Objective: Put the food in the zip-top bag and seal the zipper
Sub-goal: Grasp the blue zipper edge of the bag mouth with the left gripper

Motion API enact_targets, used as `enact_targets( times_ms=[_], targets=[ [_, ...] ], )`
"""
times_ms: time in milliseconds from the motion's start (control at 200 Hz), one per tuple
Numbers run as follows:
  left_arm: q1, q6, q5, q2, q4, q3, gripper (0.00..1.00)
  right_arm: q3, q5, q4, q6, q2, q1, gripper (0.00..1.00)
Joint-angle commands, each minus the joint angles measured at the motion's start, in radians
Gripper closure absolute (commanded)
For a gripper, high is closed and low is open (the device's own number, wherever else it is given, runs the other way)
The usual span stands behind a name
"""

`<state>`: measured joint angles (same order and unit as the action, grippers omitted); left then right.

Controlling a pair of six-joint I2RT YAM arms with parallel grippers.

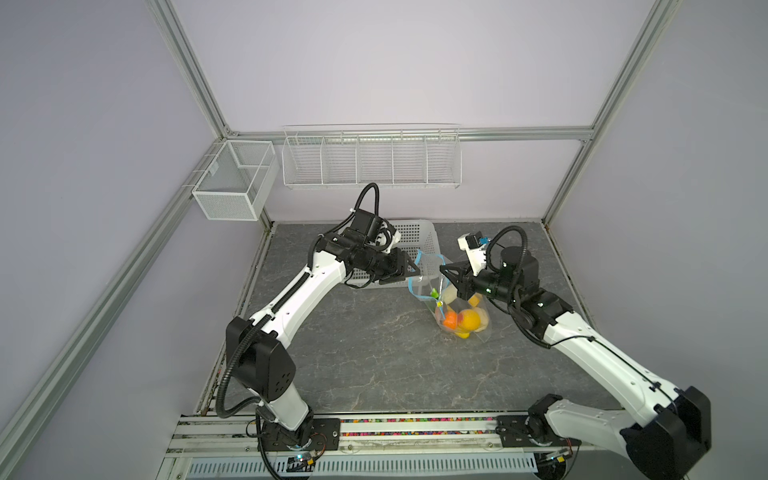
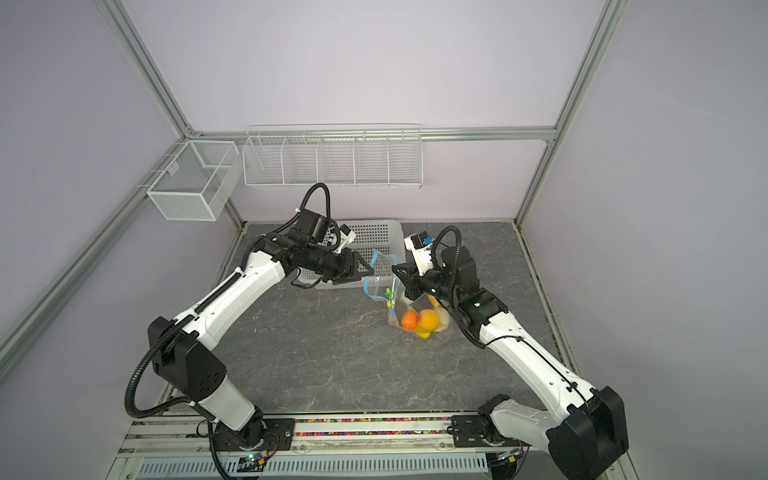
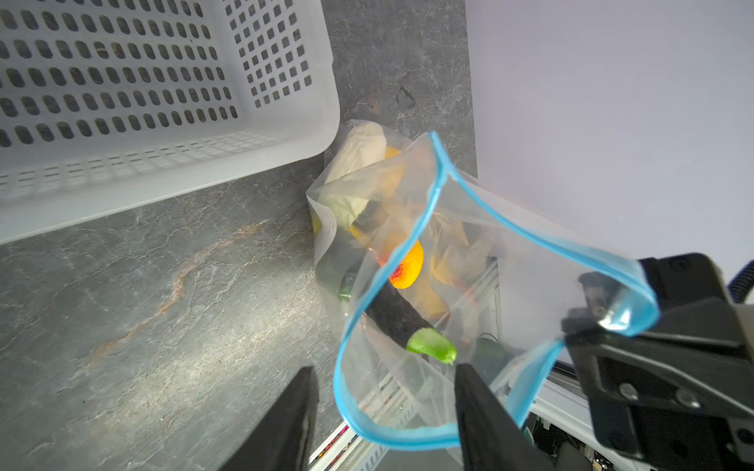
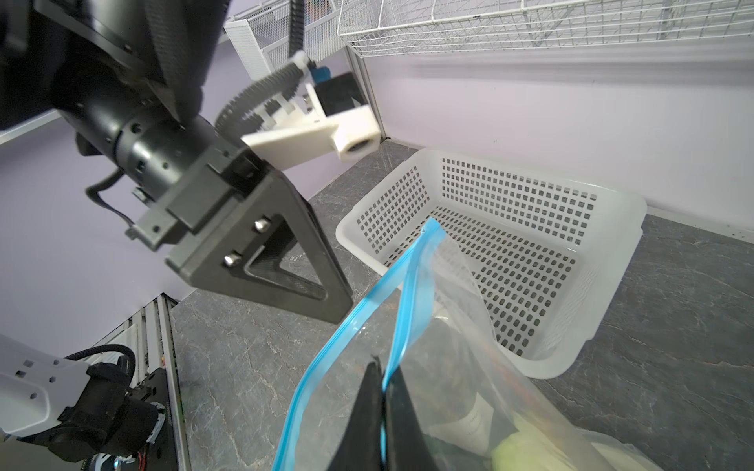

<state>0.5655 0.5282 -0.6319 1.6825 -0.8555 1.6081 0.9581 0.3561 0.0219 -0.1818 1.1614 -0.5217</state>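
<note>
Lighting: bright, even, overhead; shadows faint. Glare: pale patch on tabletop (image 3: 228, 346), left wrist view. Blur: zip-top bag (image 3: 542, 285) mouth, wire rack (image 4: 530, 28). Edges bowed.

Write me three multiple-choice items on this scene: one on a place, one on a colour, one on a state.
1. Where does the white perforated basket stand?
A) at the back of the table, behind the zip-top bag
B) at the table's front edge
C) hung above the table

2. What colour is the zipper along the bag's mouth?
A) red
B) green
C) light blue

3. How is the right gripper?
A) open, clear of the bag
B) shut on the bag's mouth
C) shut on the basket's rim

Key:
1 A: in both top views the basket sits farther back than the bag.
2 C: both wrist views show the strip as light blue.
3 B: the right wrist view shows the gripper pinched shut on the strip.
</note>
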Motion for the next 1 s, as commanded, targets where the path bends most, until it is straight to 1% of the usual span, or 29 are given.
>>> enact_targets(
  times_ms=[0,40,100,160,250,355,475,745,840,994],
  targets=[
    [0.000,-0.032,-0.045,0.033,0.053,-0.017,0.48,0.019,0.000,-0.004,0.018,-0.005,-0.005,0.93],
    [0.000,-0.030,-0.053,0.037,0.064,-0.021,0.51,0.019,-0.001,-0.003,0.018,-0.006,-0.005,0.93],
    [0.000,-0.026,-0.056,0.041,0.067,-0.021,0.59,0.019,-0.003,-0.002,0.018,-0.008,-0.006,0.93],
    [0.001,-0.026,-0.055,0.040,0.069,-0.023,0.65,0.021,-0.003,-0.002,0.017,-0.006,-0.005,0.93],
    [0.001,-0.023,-0.056,0.035,0.073,-0.031,0.79,0.025,-0.002,0.000,0.015,-0.002,-0.005,0.93],
    [0.001,-0.022,-0.052,0.029,0.075,-0.040,0.87,0.027,-0.002,0.001,0.013,0.003,-0.005,0.93],
    [0.001,-0.019,-0.055,0.024,0.079,-0.046,0.93,0.029,-0.006,0.005,0.014,0.005,-0.005,0.93],
    [0.001,-0.014,-0.046,0.021,0.081,-0.043,0.99,0.033,-0.009,0.012,0.013,0.007,-0.006,0.93],
    [0.001,-0.005,-0.035,0.012,0.082,-0.045,1.00,0.048,-0.013,0.045,0.020,0.000,-0.006,0.93],
    [0.009,0.056,-0.005,-0.038,0.128,-0.078,1.00,0.042,-0.021,0.082,0.020,-0.063,-0.009,0.93]
  ],
)
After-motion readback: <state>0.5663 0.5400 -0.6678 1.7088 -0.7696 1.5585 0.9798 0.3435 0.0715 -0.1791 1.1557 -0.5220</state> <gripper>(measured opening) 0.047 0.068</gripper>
